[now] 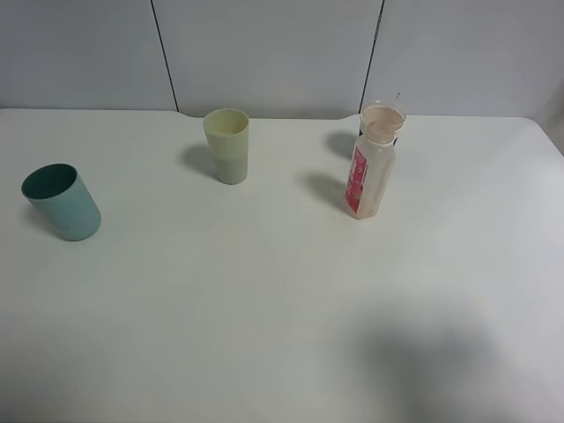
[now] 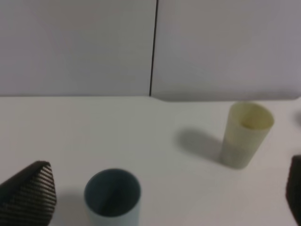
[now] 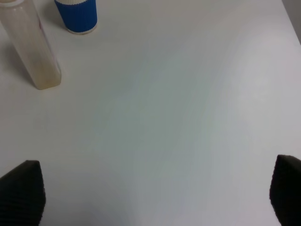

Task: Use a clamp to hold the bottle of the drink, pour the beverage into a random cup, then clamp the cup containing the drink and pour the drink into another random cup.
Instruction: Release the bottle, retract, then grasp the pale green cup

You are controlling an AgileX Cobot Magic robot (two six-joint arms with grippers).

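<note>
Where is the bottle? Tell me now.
In the high view the bottle stands upright right of centre, in front of the blue cup, with the yellow-green cup to its left.

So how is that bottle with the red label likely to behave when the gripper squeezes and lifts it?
The bottle stands tall on a narrow base, so a push up high would probably tip it. It looks nearly full of pale liquid, so likely heavy for its size. The clear plastic walls may flex under a squeeze, and no cap shows.
</note>
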